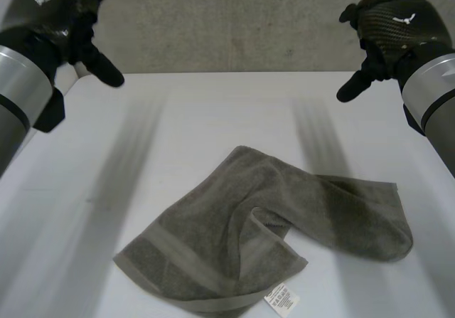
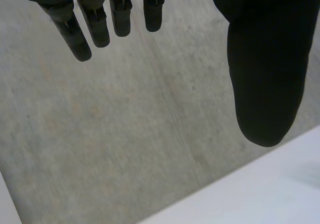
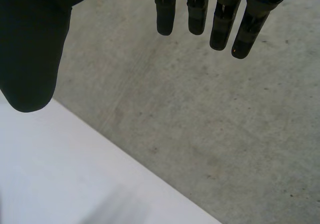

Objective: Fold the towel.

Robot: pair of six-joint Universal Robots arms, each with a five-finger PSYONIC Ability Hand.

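One grey-green towel (image 1: 263,240) lies rumpled on the white tabletop (image 1: 178,119) as I watch from the remote station, in the near half of the surface and a little right of centre. Its long axis runs roughly left to right. One broad end spreads toward the near left, where a woven band (image 1: 178,250) crosses it just inside the hem. The other end reaches to the right and finishes in a rounded, doubled-over edge. A single corner points toward the far side, about midway between the arms. Near the middle, part of the cloth is turned over on itself, leaving a raised fold and a notch in the near edge. A small white label (image 1: 281,300) sticks out from the near hem, flat on the tabletop.

The left hand (image 1: 60,12) hangs over the far left corner and the right hand (image 1: 391,26) over the far right, both well apart from the towel. In the left wrist view the fingers (image 2: 95,23) are straight and stand apart from the thumb (image 2: 265,73), with grey concrete (image 2: 125,134) beyond the tabletop's edge. The right wrist view shows the same: straight fingers (image 3: 225,23) spread away from the thumb (image 3: 30,58), nothing between them.
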